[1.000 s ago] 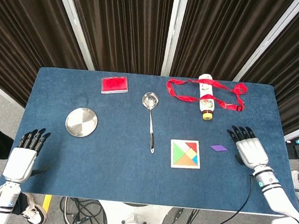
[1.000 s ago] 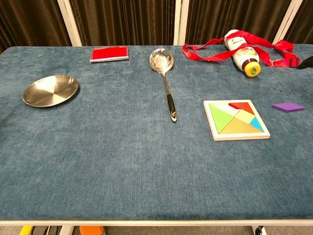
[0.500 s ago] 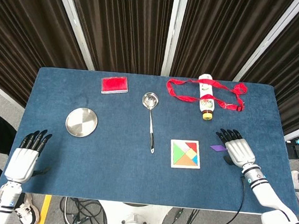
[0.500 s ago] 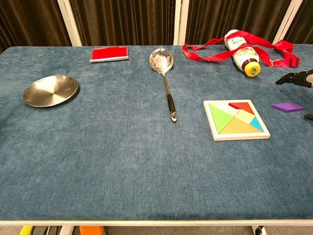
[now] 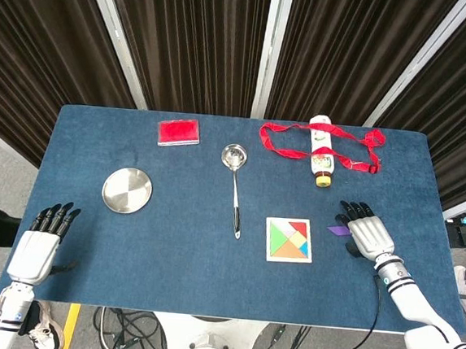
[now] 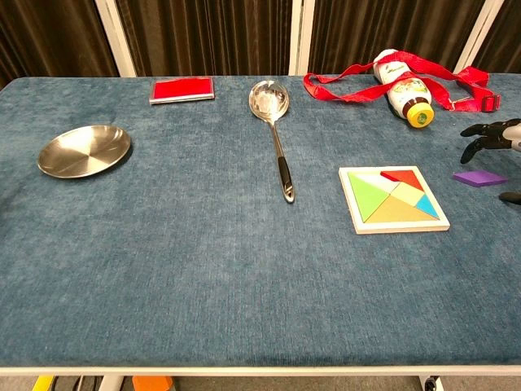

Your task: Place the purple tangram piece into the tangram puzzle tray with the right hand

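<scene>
The purple tangram piece (image 5: 338, 230) (image 6: 479, 177) lies flat on the blue table, just right of the tangram puzzle tray (image 5: 288, 240) (image 6: 393, 199), which holds several coloured pieces. My right hand (image 5: 364, 232) (image 6: 492, 139) hovers over the piece's right end with its fingers spread and slightly curled, holding nothing. Its dark fingertips (image 6: 470, 151) hang just above the piece in the chest view. My left hand (image 5: 41, 239) hovers open near the table's front left corner, away from everything; the chest view does not show it.
A steel plate (image 5: 127, 190) sits at the left, a ladle (image 5: 235, 184) in the middle, a red card (image 5: 179, 131) at the back. A bottle (image 5: 321, 149) tangled in a red ribbon (image 5: 289, 137) lies behind the tray.
My right hand has moved left from the table's right side to above the purple piece, its fingers curling down a little. The left hand has barely shifted.
</scene>
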`<state>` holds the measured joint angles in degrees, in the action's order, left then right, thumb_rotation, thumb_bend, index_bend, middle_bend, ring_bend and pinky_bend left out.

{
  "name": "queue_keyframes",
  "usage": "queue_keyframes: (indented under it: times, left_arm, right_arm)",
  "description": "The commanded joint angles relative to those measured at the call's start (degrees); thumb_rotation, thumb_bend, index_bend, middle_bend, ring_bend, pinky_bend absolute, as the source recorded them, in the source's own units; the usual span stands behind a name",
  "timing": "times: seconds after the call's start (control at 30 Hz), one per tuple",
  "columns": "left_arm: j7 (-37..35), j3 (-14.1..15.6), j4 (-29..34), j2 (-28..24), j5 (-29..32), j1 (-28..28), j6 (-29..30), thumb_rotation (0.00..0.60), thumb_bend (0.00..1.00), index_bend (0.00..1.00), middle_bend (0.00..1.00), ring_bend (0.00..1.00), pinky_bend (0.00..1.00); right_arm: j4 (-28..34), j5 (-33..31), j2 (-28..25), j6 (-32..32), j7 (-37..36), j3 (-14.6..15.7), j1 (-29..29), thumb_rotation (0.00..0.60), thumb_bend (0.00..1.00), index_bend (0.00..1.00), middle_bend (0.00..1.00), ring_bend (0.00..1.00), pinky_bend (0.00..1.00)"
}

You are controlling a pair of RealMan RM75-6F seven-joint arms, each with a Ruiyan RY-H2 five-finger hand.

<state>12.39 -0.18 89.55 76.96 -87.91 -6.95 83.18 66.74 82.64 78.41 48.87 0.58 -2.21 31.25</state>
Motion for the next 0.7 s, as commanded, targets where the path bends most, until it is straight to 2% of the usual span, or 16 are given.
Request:
queue_keyframes:
  times: [0.03,0.7]
  left_arm:
    - [0.0,0.0,0.0,0.0,0.0,0.0,0.0,0.600,0.00,0.10,0.03,0.00,0.11]
    - [-0.1,0.2,-0.3,0.4,0.2,-0.1,-0.5,0.600,0.00,0.10,0.03,0.00,0.12]
  right_arm:
    - [-0.1,-0.1,0.1,0.1,0.1,0.0,0.1,0.600,0.26,0.27,0.00,0.00,0.00]
    - [-0.2,-1.0,0.5,1.0,0.9,0.4,0.3,0.600,0.26,0.39,0.00,0.00,0.00]
